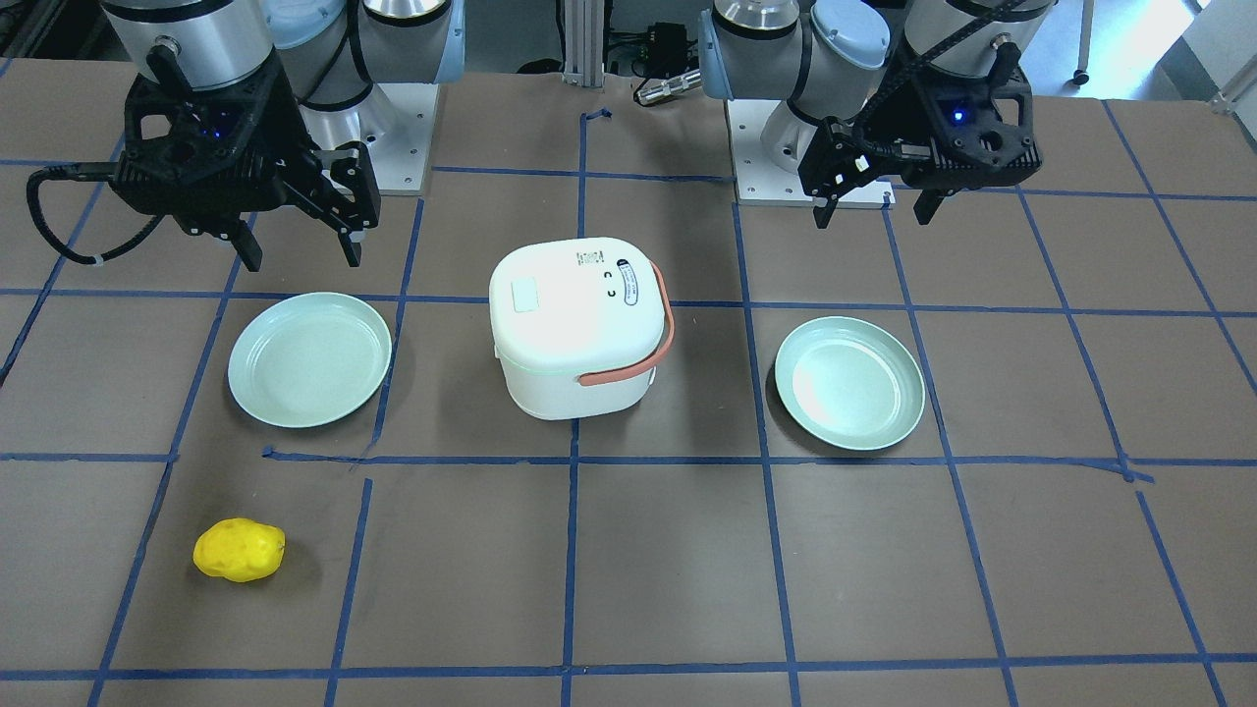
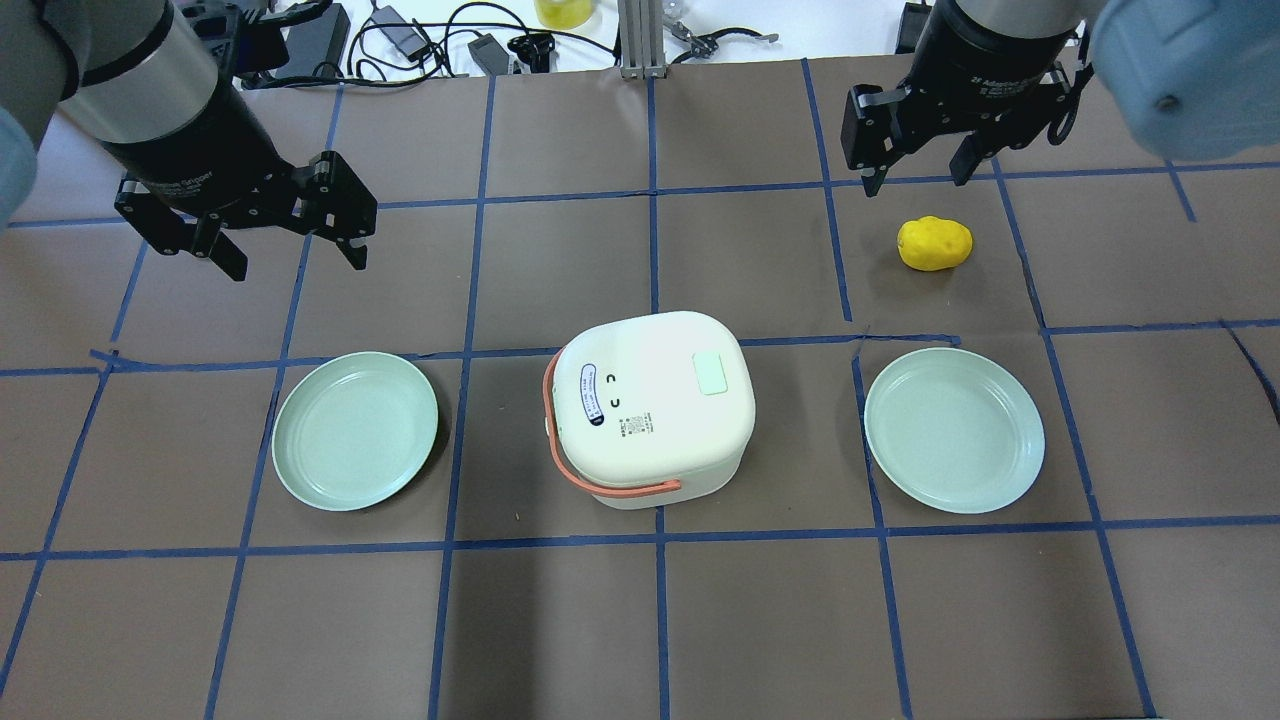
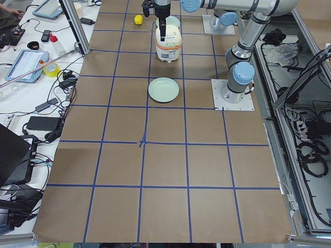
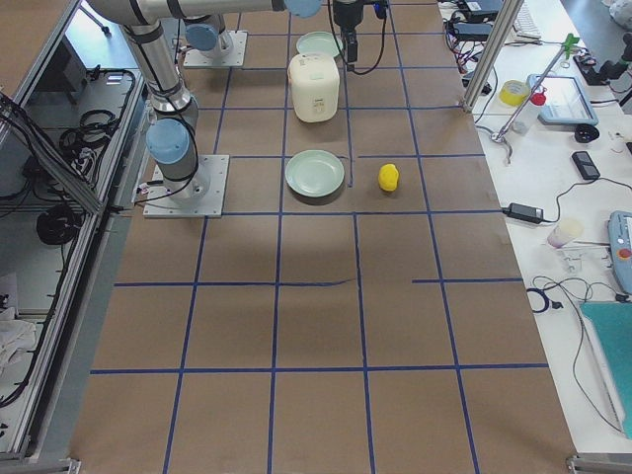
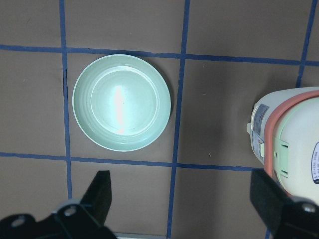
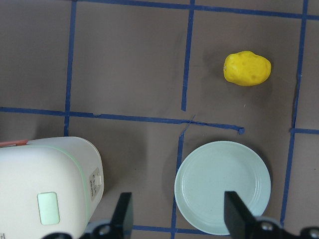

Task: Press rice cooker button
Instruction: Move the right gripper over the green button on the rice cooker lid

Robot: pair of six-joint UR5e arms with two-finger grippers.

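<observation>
A white rice cooker with an orange handle stands at the table's middle, lid shut. A pale green square button sits on its lid; it also shows in the front view and the right wrist view. My left gripper is open and empty, hovering high beyond the left plate. My right gripper is open and empty, hovering high beyond the yellow potato. Both are well away from the cooker.
Two pale green plates flank the cooker, one on the left and one on the right. A yellow toy potato lies beyond the right plate. Blue tape lines grid the brown table. Cables and gear lie past the far edge.
</observation>
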